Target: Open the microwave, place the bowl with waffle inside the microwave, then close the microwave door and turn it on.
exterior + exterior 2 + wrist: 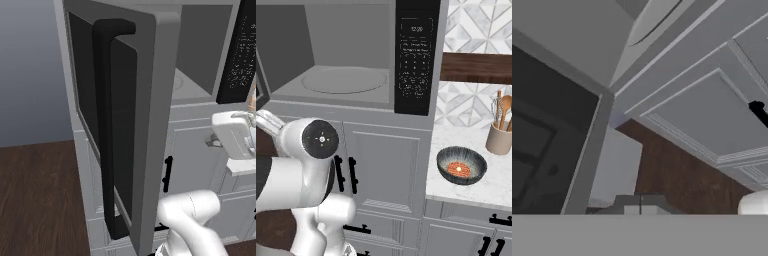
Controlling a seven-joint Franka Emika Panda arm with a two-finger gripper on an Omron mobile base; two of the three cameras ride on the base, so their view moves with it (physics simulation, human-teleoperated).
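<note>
The microwave door [125, 125] stands swung wide, its black bar handle [107, 130] jutting out to the left of the opening. The microwave [351, 55] cavity is open across its whole front — only the flat turntable [346, 80] lies on its floor. The bowl [461, 165] sits on the bench [496, 185] to the right, near a utensil crock [499, 137] — apart from it.

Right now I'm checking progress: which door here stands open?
The microwave door, with the long black bar handle, swung wide; the white cabinet doors below are shut.
</note>
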